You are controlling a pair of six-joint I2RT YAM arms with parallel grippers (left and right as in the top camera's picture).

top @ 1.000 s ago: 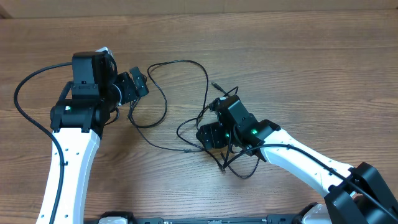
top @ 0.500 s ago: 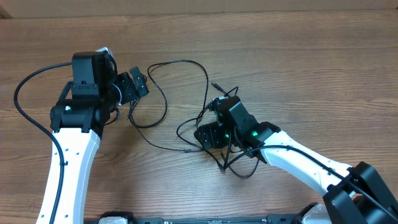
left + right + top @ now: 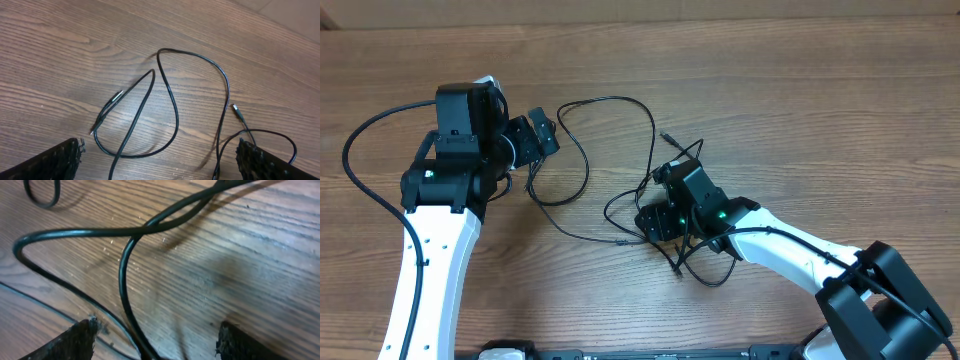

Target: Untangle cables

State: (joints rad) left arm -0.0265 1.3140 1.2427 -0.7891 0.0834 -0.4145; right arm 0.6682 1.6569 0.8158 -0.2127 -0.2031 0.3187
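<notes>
Right gripper (image 3: 155, 341) is settling lower and narrowing a little — still spread, a strand of the cables (image 3: 120, 280) lying between its fingers (image 3: 75, 341) — readying a pinch; left gripper (image 3: 542, 135) is waiting wide.

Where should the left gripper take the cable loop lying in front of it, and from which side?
On the cable loop, take the lone strand on its right in the left wrist view. Come from straight above, left gripper jaws across the cord. It lies flat and alone there. Lower left, a second strand crosses the loop, so a pinch would likely catch both.
</notes>
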